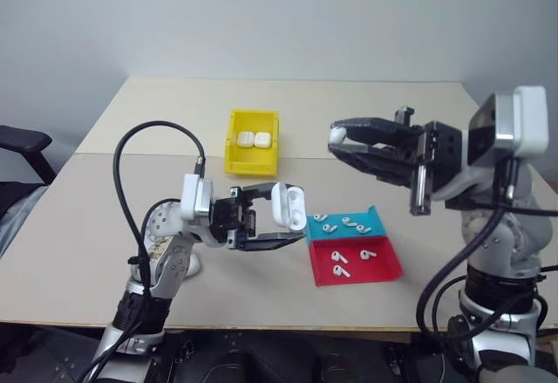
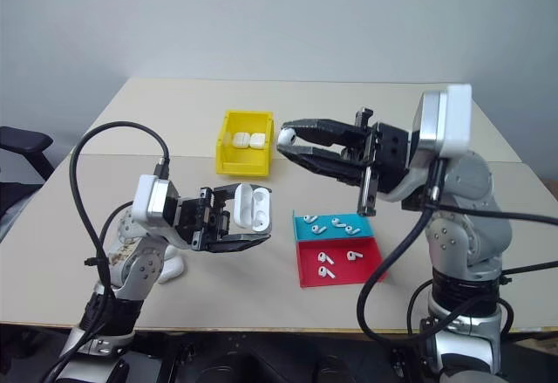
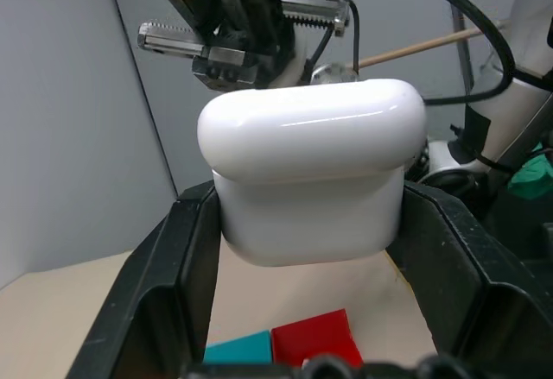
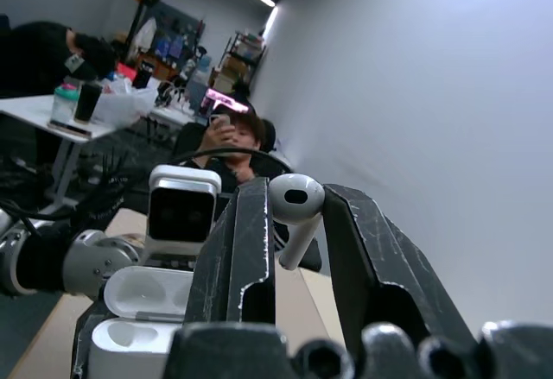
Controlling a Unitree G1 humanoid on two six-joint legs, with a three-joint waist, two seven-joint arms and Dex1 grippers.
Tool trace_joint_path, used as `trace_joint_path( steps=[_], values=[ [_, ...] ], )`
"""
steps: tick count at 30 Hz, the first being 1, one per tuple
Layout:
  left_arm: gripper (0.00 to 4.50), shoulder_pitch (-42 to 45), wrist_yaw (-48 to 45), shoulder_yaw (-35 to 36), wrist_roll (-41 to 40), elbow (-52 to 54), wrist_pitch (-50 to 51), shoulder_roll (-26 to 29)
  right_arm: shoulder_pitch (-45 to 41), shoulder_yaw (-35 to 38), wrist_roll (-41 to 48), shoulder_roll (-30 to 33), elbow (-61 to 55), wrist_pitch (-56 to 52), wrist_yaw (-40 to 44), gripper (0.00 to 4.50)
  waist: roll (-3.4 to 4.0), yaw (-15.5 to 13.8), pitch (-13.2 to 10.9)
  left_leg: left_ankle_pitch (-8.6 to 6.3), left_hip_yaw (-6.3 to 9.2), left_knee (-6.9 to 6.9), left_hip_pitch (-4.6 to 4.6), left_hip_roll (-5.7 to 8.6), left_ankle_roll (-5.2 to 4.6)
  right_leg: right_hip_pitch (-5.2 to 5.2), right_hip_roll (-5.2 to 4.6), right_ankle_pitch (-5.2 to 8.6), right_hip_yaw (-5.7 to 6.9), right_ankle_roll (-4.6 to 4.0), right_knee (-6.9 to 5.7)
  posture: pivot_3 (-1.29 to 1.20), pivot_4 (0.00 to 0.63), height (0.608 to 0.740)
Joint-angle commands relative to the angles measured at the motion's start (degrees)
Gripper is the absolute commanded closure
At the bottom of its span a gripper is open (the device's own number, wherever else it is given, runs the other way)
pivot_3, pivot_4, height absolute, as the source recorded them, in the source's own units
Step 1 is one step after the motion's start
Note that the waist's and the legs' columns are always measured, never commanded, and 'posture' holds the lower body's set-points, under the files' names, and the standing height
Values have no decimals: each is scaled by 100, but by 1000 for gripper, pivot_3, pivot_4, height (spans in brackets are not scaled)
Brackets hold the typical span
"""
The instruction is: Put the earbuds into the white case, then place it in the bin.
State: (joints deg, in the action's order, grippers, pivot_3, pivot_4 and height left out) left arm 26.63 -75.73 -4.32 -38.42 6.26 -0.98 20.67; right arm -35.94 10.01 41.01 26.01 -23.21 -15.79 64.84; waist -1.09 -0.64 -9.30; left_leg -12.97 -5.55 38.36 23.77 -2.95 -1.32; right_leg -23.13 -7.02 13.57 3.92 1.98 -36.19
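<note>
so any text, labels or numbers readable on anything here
None can be read.
The white case in the left gripper is plain.
The earbud in the right gripper, the yellow bin and the teal-and-red tray carry no marks.
Background clutter in the right wrist view is too blurred to tell.

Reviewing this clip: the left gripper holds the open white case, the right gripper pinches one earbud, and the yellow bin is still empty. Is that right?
Not quite. The yellow bin is not empty: two closed white cases already lie in it, as the left eye view shows. The rest stands: the left gripper holds the open white case, and the right gripper pinches one earbud.
</note>
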Motion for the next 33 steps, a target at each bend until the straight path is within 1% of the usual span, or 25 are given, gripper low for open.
trace_joint_path(
  steps=[1,8,17,30,32,33],
  values=[
    [1707,168,-89,-16,-28,35,3,-69,95,-193,-86,-46,-97,411,113,3867,0,1,0,0,1,0,-1,0,0,1,0,0,1,0,0,0,150,740],
    [1707,146,-82,16,-37,186,66,-67,273,-620,-324,-65,105,853,318,3867,0,9,0,0,2,0,-1,-1,0,0,1,0,1,0,-1,0,150,740],
    [1707,75,-35,44,-5,277,74,-48,311,-960,-607,-53,355,1222,422,3867,0,8,0,0,3,0,-1,-1,0,-1,1,0,0,0,-1,0,150,740],
    [1707,105,-20,29,59,198,8,-55,367,-1113,-821,55,608,1411,493,3867,0,5,0,0,3,-1,-1,-1,0,0,1,0,1,0,0,0,150,740],
    [1707,110,-13,18,86,185,-4,-74,401,-1138,-839,96,604,1447,559,3124,0,4,0,0,3,-1,-1,-1,0,-1,1,0,1,0,0,0,150,740],
    [1707,108,-8,9,105,188,6,-72,424,-1155,-891,115,603,1506,584,2909,0,3,0,0,3,-1,-1,-1,0,-1,1,0,1,0,1,0,150,740]
  ],
)
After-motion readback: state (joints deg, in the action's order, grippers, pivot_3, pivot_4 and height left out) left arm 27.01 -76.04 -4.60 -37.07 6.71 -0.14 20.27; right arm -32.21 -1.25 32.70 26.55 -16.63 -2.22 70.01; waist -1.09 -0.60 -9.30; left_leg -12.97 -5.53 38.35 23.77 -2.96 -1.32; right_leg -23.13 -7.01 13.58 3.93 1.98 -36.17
